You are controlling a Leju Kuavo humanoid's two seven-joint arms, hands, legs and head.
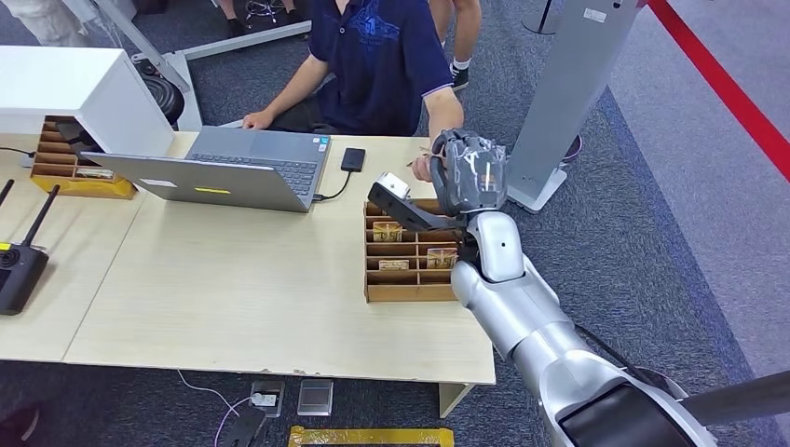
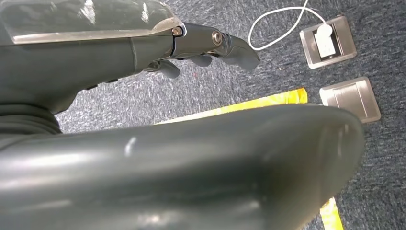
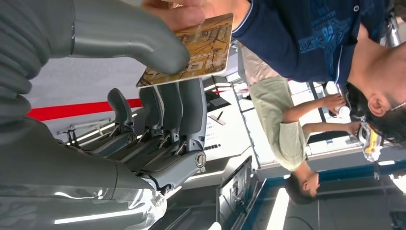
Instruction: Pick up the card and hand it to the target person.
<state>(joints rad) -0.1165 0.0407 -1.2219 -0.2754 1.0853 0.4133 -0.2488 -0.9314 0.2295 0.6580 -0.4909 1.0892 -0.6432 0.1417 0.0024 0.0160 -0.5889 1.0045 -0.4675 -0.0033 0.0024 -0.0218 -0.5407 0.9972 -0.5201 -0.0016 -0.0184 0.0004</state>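
Pinching the card (image 3: 194, 50) between thumb and fingers, our right hand (image 1: 469, 173) is raised above the wooden card rack (image 1: 410, 291) on the worktop (image 1: 233, 307), where the seated person's hand (image 3: 182, 10) touches the card. Our left hand (image 2: 210, 45) hangs over the carpet, fingers loosely apart, holding nothing.

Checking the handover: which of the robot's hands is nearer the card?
Right. The right hand pinches the card between thumb and fingers, with a person's fingers also on it. The left hand hangs over the carpet by the floor sockets, away from it.
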